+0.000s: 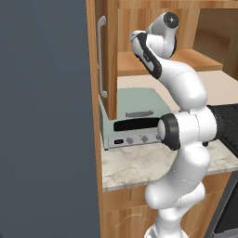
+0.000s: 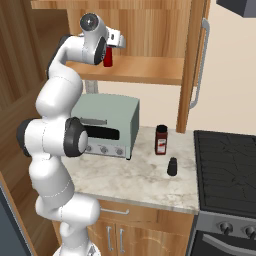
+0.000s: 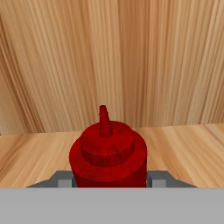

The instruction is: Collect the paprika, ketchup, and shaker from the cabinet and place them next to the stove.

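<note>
The ketchup (image 3: 107,153), a slim red squeeze bottle with a pointed nozzle, stands upright on the cabinet shelf (image 2: 150,70). My gripper (image 3: 108,180) has a finger pressed against each side of it, so it is shut on the bottle. From the right base view the gripper (image 2: 108,50) reaches into the cabinet and the ketchup (image 2: 107,59) shows red just below the hand. The paprika (image 2: 161,140) stands on the marbled counter left of the stove (image 2: 227,170). The dark shaker (image 2: 172,166) stands just in front of the paprika, close to the stove's edge.
A pale green toaster oven (image 2: 107,122) sits on the counter under the shelf, beneath my arm. The open cabinet door (image 2: 192,60) with its grey bar handle hangs to the right of the shelf, and another door (image 1: 109,56) stands at the left of the arm.
</note>
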